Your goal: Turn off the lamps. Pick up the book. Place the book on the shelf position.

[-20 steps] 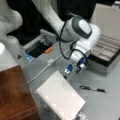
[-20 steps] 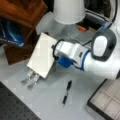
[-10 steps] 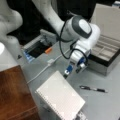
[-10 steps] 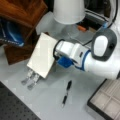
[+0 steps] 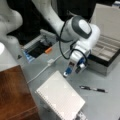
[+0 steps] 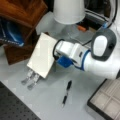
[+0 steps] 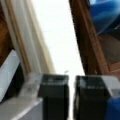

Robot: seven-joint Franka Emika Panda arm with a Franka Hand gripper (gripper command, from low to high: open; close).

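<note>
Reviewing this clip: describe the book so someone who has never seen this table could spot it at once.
Start from the dark reddish-brown wooden block at a front view's left. Just to its right, propped tilted on a metal stand, is the book: a large plain white notebook with spiral binding along one long edge. The pincer is at its upper edge; the black pen lies flat nearby.

A grey tabletop (image 5: 107, 105) fills the scene, and a black pen (image 5: 93, 89) lies on it. Just beyond the pen, toward a front view's right, sits a grey compartmented box (image 5: 106, 53) with its lid up. Well left of the pen, an open dark tray (image 5: 37, 48). Behind everything, the background is dark.
</note>
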